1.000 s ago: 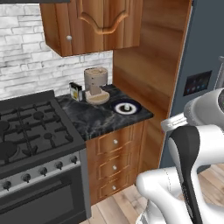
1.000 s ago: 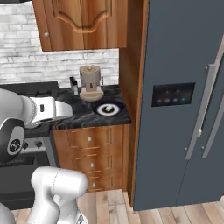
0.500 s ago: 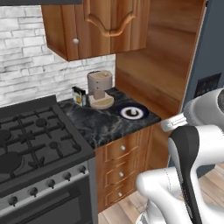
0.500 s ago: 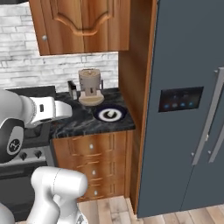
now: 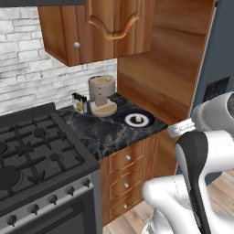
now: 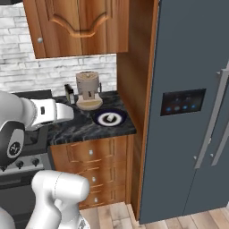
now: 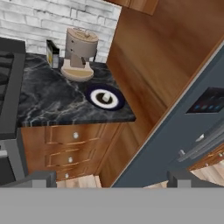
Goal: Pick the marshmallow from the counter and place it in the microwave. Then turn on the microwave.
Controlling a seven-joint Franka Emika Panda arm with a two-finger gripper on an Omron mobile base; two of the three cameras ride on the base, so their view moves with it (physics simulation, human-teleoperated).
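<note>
My base has rolled nearer the speckled stone counter [image 5: 105,132]; the stubby white marshmallow [image 5: 137,119] sits on a round dark-rimmed plate [image 5: 148,121]. My claw [image 7: 111,179] gapes wide, empty.

The whole scene has been shifted by base motion, not by any move of the things. In the left base view the counter [image 5: 109,130] and stove [image 5: 36,155] have been carried toward 6 o'clock and enlarged; in the right base view the fridge [image 6: 192,112] has been displaced toward 3 o'clock.
</note>
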